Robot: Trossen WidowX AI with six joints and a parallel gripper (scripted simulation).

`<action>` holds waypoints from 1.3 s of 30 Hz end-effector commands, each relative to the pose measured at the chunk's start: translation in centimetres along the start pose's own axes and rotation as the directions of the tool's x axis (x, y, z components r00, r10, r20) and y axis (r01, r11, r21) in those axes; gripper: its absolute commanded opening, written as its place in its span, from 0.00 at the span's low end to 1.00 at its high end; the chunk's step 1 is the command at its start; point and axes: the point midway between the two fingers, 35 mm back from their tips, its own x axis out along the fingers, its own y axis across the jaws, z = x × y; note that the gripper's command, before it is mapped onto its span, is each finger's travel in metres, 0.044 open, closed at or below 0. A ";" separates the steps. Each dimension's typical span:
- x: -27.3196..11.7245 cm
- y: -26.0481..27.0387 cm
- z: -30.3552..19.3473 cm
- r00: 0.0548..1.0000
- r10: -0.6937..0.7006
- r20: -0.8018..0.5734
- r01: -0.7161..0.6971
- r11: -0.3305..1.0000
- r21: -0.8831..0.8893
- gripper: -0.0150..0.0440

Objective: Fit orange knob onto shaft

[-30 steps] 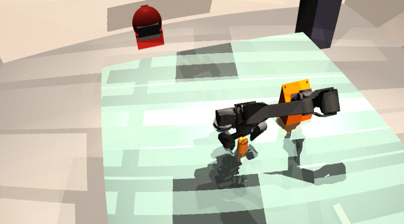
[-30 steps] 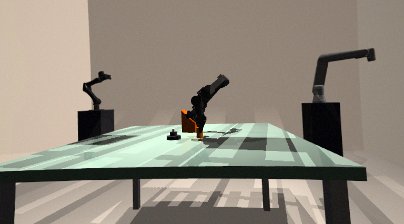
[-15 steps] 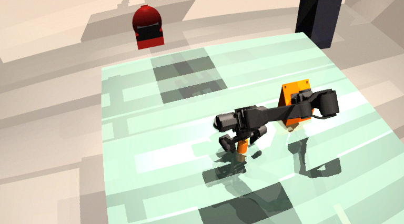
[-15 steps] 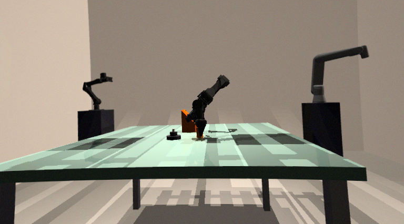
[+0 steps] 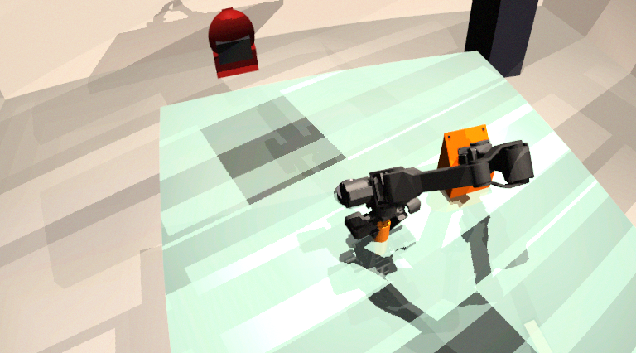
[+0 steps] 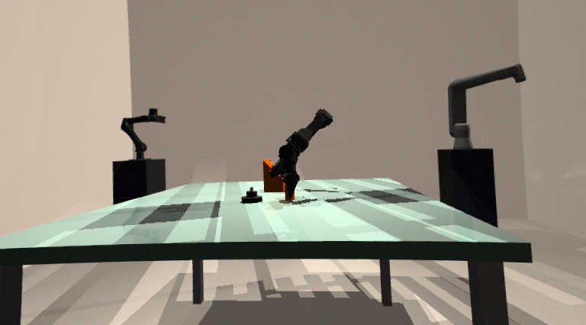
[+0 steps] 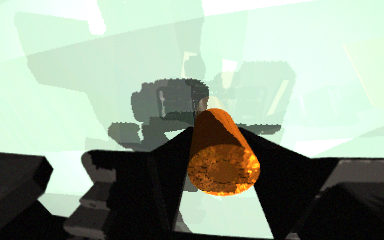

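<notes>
From the top, we see the black arm (image 5: 440, 180) (image 6: 297, 139) reaching out over the pale green table (image 5: 196, 245) (image 6: 259, 251), an orange wedge-shaped block (image 5: 464, 137) (image 6: 272, 178) under its far end. Its gripper (image 5: 383, 226) (image 6: 290, 194) (image 7: 214, 131) is down around the orange knob (image 5: 382, 234) (image 6: 287, 197) (image 7: 224, 170); we cannot clearly make out the pedestal here

From the exterior, we find the knob standing upright on the table, near the round pedestal (image 6: 252, 199) but apart from it, and the shaft (image 6: 251, 189) sticks up bare

At the wrist, we look down on the knob's round top, with one dark finger against each side, so we read the fingers as pinching the knob between them
</notes>
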 end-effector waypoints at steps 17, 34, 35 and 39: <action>-4.3 0.7 0.6 1.000 -0.006 0.009 0.006 1.000 0.008 0.25; -9.5 1.0 1.0 1.000 -0.008 0.011 0.008 1.000 0.008 0.25; -9.8 1.0 1.0 1.000 -0.008 0.010 0.008 1.000 0.008 0.25; -11.1 1.0 1.0 1.000 -0.008 0.008 0.008 1.000 0.008 0.25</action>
